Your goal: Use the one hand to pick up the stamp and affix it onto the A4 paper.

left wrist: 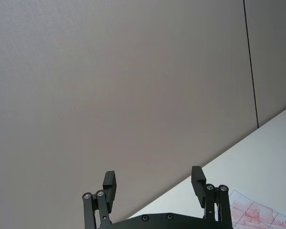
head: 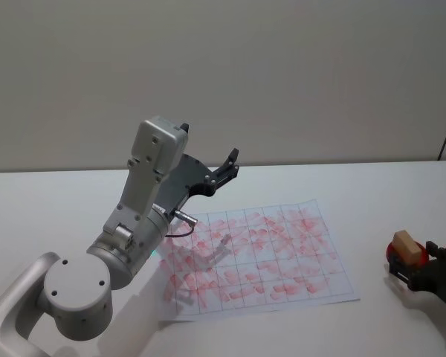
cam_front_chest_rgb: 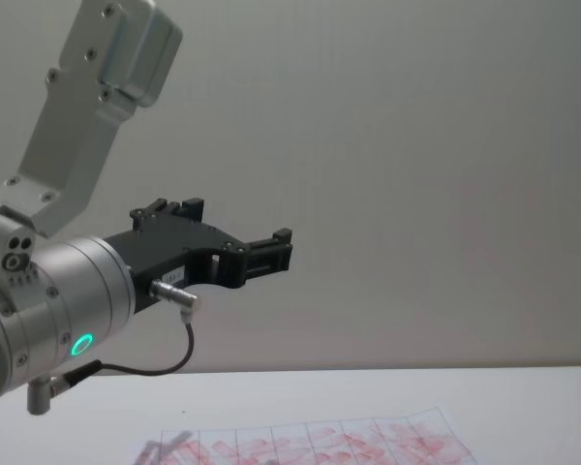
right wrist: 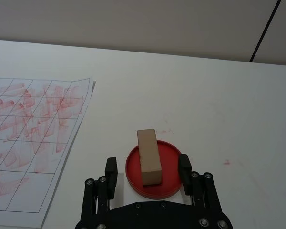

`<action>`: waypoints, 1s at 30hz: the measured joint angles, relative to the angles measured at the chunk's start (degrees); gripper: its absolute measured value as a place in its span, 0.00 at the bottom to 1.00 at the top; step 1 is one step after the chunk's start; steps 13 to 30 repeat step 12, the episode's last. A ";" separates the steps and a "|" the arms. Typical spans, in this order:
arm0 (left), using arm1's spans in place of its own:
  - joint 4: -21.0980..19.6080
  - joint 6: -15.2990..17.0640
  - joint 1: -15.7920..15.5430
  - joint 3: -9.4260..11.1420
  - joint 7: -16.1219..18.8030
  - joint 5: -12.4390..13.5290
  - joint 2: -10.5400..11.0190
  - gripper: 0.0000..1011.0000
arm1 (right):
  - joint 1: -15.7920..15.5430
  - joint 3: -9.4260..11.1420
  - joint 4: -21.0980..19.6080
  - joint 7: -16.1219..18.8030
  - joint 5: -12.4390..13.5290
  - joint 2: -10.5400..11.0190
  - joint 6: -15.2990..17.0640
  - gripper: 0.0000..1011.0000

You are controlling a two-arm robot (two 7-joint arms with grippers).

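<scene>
The stamp (right wrist: 149, 157) stands on a red ink pad (right wrist: 155, 171) on the table, to the right of the A4 paper (head: 260, 253), with the right gripper (right wrist: 149, 172) at the pad, fingers apart on either side of the block and not clamped on it. The fingers are opening, and the stamp therefore appears to have just been let go on the pad. The left gripper (left wrist: 153, 183) is raised above the paper's left side, fingers apart and empty.

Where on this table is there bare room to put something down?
Bare table lies between the A4 paper and the red ink pad, and behind the sheet toward the wall. It is crowded around the stamp, flanked by the open right gripper, and at the left gripper's arm.
</scene>
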 joint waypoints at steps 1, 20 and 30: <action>0.00 0.00 0.00 0.00 0.00 0.00 0.00 0.99 | 0.01 -0.01 0.02 0.00 -0.01 -0.01 0.02 0.77; 0.00 0.00 0.00 0.00 0.00 0.00 0.00 0.99 | 0.06 -0.06 0.08 0.04 -0.06 -0.06 0.08 0.99; 0.00 0.00 0.00 0.00 0.00 0.00 0.00 0.99 | 0.06 -0.06 0.08 0.04 -0.06 -0.06 0.08 0.99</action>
